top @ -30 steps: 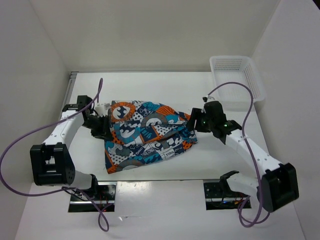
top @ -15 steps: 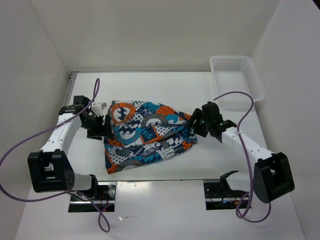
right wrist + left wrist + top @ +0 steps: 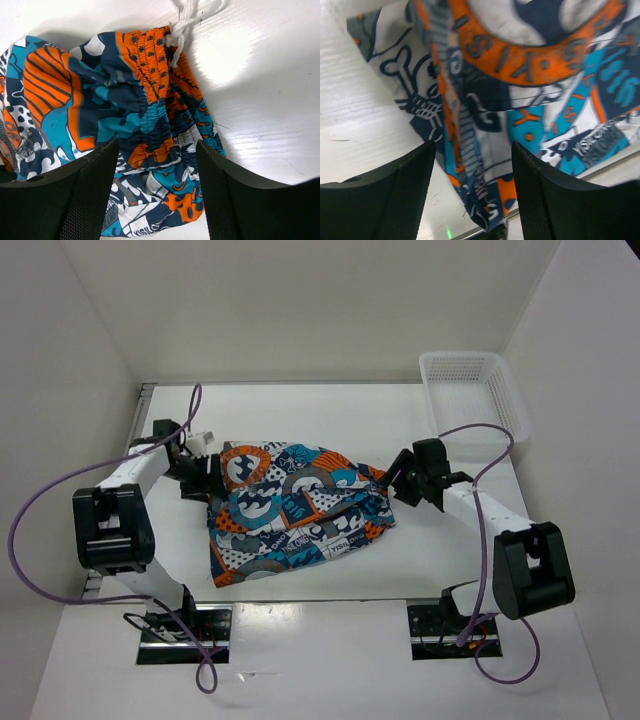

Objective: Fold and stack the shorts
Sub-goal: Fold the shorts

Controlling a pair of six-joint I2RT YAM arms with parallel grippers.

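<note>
"Two grippers, seen from above?"
"Yes. The left gripper [image 3: 208,478] sits at one end of the shorts [image 3: 300,510], the right gripper [image 3: 393,480] at the other. Tips are hard to see."
"Left wrist?"
"Fingers [image 3: 402,200] spread; cloth lies ahead, edges cut off."
"Right wrist?"
"Spread too, pinching nothing. Bunched waistband [image 3: 155,95] and white string [image 3: 192,12] lie ahead."

Left wrist view: shorts [image 3: 535,95] blurred, run off top and right edges. Left hand [image 3: 472,150]: fingers [image 3: 395,195] cut off at bottom edge. Right wrist view: shorts run off left and bottom edges, white string [image 3: 192,12] cut at top. Top view: print too small to read, under layers of cloth hidden.
</note>
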